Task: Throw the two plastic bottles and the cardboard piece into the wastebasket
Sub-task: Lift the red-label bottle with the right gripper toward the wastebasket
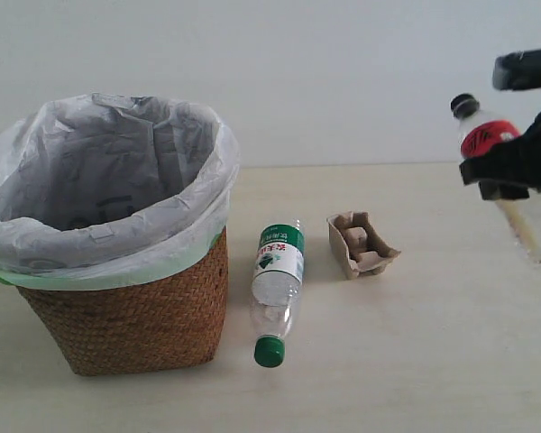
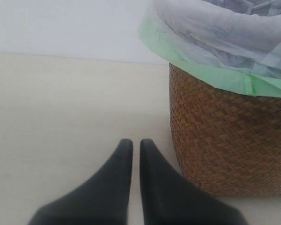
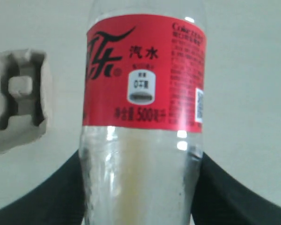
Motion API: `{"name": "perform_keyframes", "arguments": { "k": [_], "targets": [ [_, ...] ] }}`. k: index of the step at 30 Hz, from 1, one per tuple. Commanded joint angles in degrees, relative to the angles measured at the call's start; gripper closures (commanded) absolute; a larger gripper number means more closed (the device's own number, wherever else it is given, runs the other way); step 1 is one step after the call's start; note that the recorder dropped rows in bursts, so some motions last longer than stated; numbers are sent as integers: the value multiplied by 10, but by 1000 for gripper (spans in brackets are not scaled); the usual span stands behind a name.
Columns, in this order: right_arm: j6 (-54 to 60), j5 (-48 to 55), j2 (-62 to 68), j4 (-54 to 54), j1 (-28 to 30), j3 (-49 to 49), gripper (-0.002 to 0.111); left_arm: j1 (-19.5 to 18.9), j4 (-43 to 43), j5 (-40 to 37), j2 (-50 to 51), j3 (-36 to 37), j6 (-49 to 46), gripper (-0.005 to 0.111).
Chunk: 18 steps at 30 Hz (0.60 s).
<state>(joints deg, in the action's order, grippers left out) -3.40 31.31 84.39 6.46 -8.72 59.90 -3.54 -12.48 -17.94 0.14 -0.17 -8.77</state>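
Note:
My right gripper is shut on the red-label bottle and holds it in the air at the right edge, black cap up and tilted left. Up close in the right wrist view the red-label bottle fills the space between the black fingers. The green-cap bottle lies on the table beside the wastebasket, cap toward the front. The cardboard piece sits right of it, and shows as the cardboard piece left of the held bottle. My left gripper is shut and empty, above the table beside the wastebasket.
The pale tabletop runs to a white wall behind. The translucent bag liner spills over the basket rim with a pale green edge. Bare table lies in front of the left gripper.

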Motion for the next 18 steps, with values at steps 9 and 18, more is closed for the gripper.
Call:
{"name": "perform_keyframes", "arguments": {
  "k": [9, 18],
  "targets": [
    [-179, 252, -19, 302, 1, 148, 108, -2, 1, 2, -1, 2, 5, 101],
    [-204, 254, -1, 203, 1, 148, 108, -2, 1, 2, -1, 2, 5, 101]
  ]
}}
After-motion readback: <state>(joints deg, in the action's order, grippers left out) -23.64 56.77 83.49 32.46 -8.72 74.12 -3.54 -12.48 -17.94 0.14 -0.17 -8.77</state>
